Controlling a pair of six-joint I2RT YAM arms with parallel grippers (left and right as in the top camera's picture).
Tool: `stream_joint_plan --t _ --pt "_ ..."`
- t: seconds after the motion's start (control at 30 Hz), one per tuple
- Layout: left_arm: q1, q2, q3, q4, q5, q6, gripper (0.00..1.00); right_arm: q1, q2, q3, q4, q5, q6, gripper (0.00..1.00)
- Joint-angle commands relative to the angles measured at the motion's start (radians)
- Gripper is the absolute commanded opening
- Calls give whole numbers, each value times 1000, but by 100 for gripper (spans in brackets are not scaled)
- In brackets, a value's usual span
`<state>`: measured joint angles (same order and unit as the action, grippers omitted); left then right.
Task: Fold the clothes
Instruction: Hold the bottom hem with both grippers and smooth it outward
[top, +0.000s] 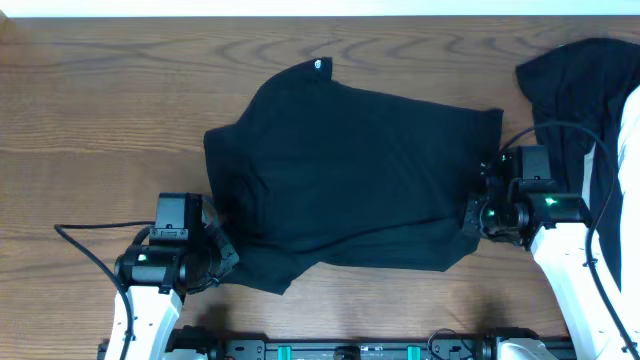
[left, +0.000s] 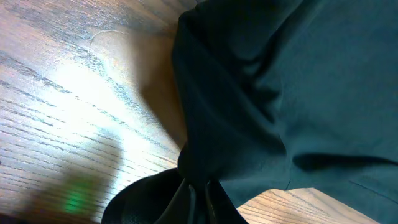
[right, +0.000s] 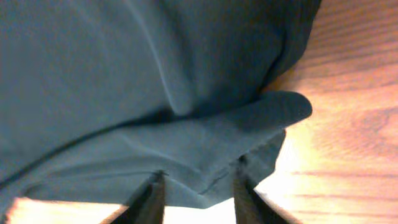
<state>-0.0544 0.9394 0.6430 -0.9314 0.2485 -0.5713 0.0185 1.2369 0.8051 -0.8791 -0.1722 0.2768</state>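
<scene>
Black clothes (top: 350, 170) lay spread on wood bench (top: 100, 120). Left pincer (left: 198, 196), 8 o'clock, clamped on clothes' edge; right pincer (right: 196, 186), 3 o'clock, stood apart around the edge.

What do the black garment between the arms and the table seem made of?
Black garment: soft matte fabric, perhaps cotton knit; it lies in loose folds and wrinkles. Table: wood or wood-look laminate, smooth, slightly glossy; brown grain lines show, with bright glare.

Both mine match: left arm (top: 140, 310) and right arm (top: 570, 270) have white links and black wrist ends, each with a green light (top: 141, 259). A black cable (top: 85, 243) loops off the left one. The right gripper (right: 199, 168) has dark, tapered fingers (right: 149, 199).
</scene>
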Motion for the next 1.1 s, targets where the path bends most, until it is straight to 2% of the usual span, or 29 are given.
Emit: stream_joint_plan --t 0.0,0.13,0.3,0.37,0.47,0.6,0.77,0.87,0.93,1.0,1.07 --pt "-1 -6 26 -3 1 18 7 7 24 -9 -8 11 -19 50" --pt "-1 -6 26 -3 1 26 8 7 90 -40 13 11 8 50" --pt "-1 -6 26 -3 1 40 11 7 202 -74 74 2 45 40" --pt "-1 -6 26 -3 1 40 11 7 224 -74 77 -40 43 33" --pt "-1 -6 26 -3 1 44 11 12 235 -74 74 -114 -6 25" --pt "-1 -6 26 -3 1 43 11 30 235 -74 53 -121 -33 22" --pt "-1 -6 26 -3 1 43 12 39 234 -74 48 -176 -134 23" --pt "-1 -6 26 -3 1 44 12 39 234 -74 45 -164 -132 20" --pt "-1 -6 26 -3 1 44 12 39 234 -74 40 -164 -131 14" --pt "-1 -6 26 -3 1 44 12 39 234 -72 32 -140 -116 15" --pt "-1 -6 26 -3 1 44 12 39 233 -68 21 -85 -84 4"
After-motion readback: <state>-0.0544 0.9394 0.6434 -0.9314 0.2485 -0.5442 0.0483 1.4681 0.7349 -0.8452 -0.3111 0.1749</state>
